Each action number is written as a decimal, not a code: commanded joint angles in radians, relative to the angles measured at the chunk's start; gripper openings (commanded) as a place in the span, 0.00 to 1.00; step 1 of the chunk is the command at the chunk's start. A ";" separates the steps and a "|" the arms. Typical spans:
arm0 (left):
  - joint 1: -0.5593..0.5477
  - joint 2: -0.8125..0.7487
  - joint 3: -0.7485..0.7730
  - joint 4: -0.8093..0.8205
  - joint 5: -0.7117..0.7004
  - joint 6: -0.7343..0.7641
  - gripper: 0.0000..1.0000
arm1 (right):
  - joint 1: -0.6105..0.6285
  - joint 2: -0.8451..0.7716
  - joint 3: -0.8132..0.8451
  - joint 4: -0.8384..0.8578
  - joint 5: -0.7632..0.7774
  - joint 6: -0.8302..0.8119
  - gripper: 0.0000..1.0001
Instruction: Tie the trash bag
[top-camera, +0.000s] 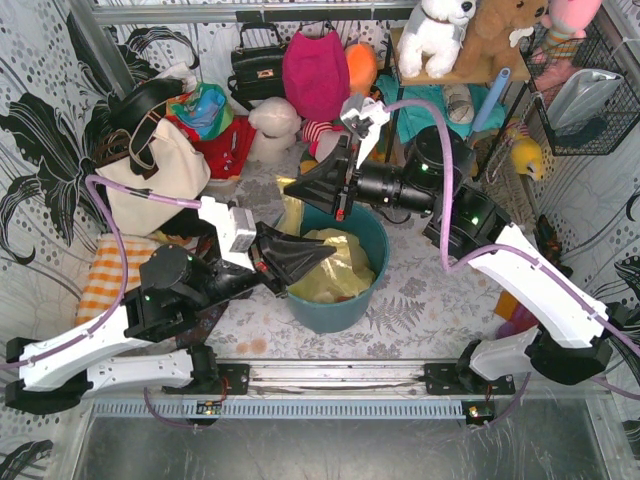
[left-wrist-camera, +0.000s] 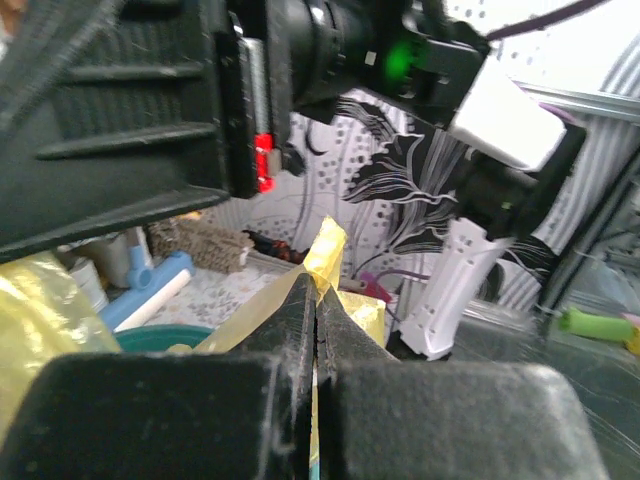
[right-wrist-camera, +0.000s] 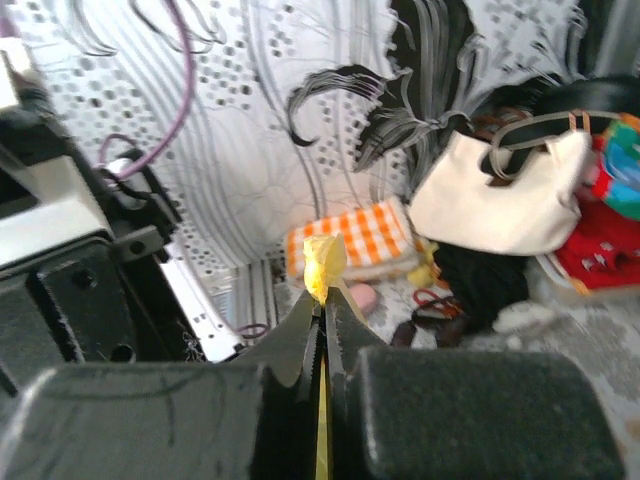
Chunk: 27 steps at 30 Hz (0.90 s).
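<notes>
Overhead view of a cluttered, leaf-patterned table with a teal round bin near its middle. A thin yellow-green trash bag lines the bin, its crinkled plastic filling the opening and rising over the far-left rim; the left gripper reaches in from the left, its black fingers tapering to a point over the bag at the bin's left side; the right gripper comes from the right and points left, just past the bin's far-left rim, with a strip of yellow plastic showing below its tip; the two grippers sit close together, the right one farther back on the table. From the left wrist camera, the left jaws are pressed tightly together on a fold of the bag; the plastic runs up between the fingers and pokes out as a small yellow flap past their tips; more of the bag bulges at the lower left, with the bin's teal rim beside it. From the right wrist camera, the right jaws are likewise clamped on a thin edge of the bag; a yellow line shows in the seam between the fingers and a crumpled tuft stands out at the tips; behind lie an orange checked cloth and a white tote bag, against a patterned wall.
</notes>
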 joint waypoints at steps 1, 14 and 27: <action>-0.004 -0.009 -0.027 0.042 -0.202 0.010 0.00 | 0.003 -0.071 -0.109 0.073 0.204 0.049 0.00; -0.004 -0.035 -0.093 0.085 -0.399 -0.008 0.00 | 0.003 -0.298 -0.542 0.300 0.549 0.228 0.00; -0.004 -0.087 -0.158 0.239 -0.412 0.007 0.00 | 0.003 -0.379 -0.663 0.332 0.655 0.270 0.00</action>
